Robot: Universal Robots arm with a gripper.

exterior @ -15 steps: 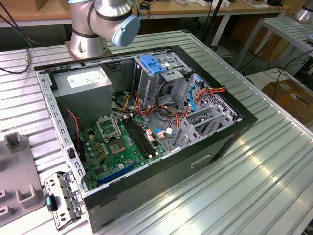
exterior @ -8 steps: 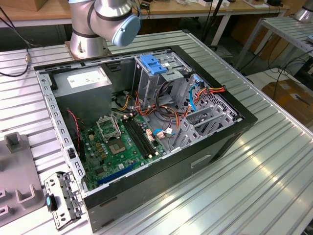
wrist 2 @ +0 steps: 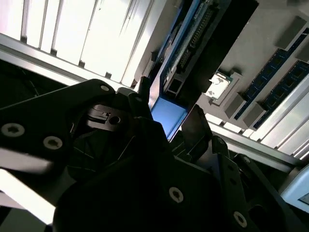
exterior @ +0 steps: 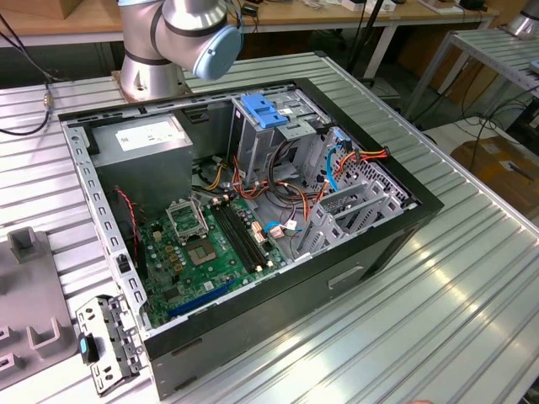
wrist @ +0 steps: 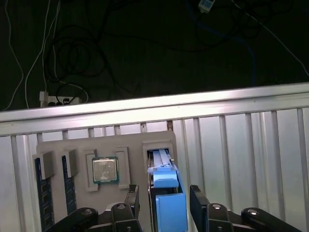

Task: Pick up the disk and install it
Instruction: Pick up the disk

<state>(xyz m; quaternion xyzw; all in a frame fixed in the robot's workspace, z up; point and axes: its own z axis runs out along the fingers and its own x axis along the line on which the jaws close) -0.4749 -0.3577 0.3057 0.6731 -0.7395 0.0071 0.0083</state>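
The disk [wrist: 170, 209] stands on edge in a slot of a grey parts tray [wrist: 137, 145], its blue plastic rail facing the first wrist camera. In the second wrist view the disk [wrist 2: 167, 114] shows the same blue end with its circuit-board edge beyond it. My gripper [wrist: 165, 195] straddles the disk, with one black finger [wrist: 133, 199] on each flat side. The fingers are not tight against it in the second wrist view, where the gripper [wrist 2: 169, 108] is open around the disk. The disk still sits in its slot.
The tray also holds a processor chip [wrist: 105, 170] and memory sticks [wrist: 41, 198] beside the disk slot. In the exterior view an open computer case [exterior: 253, 210] lies on the ribbed metal table [exterior: 438, 311], with a blue-latched drive cage [exterior: 268, 114], loose cables and the arm's base [exterior: 152, 50] behind it.
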